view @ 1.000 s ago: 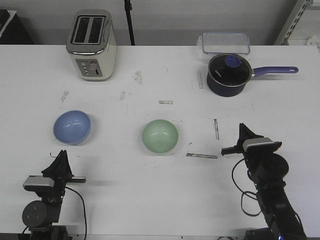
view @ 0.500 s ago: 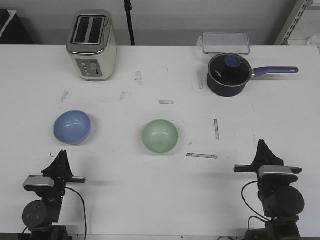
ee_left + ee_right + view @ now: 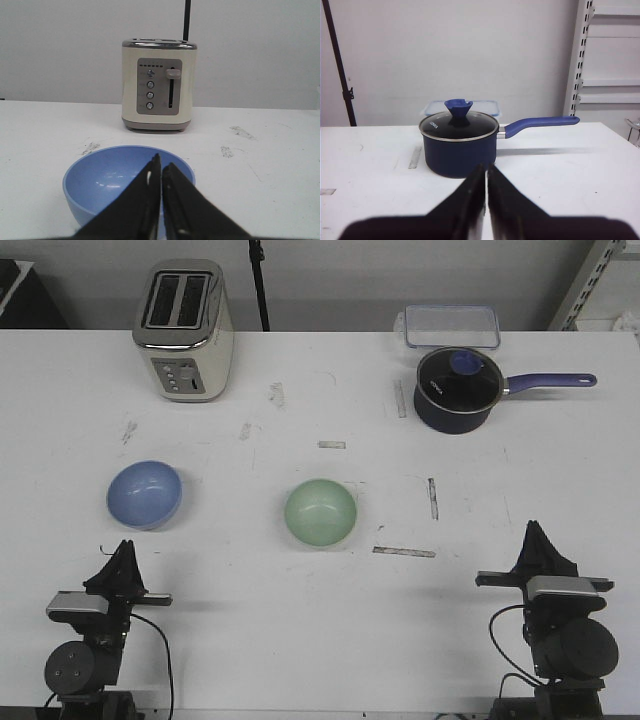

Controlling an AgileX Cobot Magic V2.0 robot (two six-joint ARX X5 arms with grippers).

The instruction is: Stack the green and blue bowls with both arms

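Note:
The blue bowl (image 3: 145,494) sits on the table's left part, and the green bowl (image 3: 320,512) stands apart from it near the middle. My left gripper (image 3: 124,550) rests shut just in front of the blue bowl (image 3: 110,180), holding nothing, its tips (image 3: 161,165) pointing over the bowl's near rim. My right gripper (image 3: 537,532) is shut and empty at the front right, well to the right of the green bowl. In the right wrist view, the right gripper (image 3: 486,169) points toward the saucepan, and neither bowl shows there.
A cream toaster (image 3: 184,330) stands at the back left. A dark navy saucepan (image 3: 458,388) with a long purple-blue handle sits at the back right, a clear lidded box (image 3: 451,325) behind it. Tape strips (image 3: 404,552) mark the table.
The right arm has drawn back and to the right, folding down toward the front edge; its gripper now points straight ahead. The left arm and both bowls have not moved.

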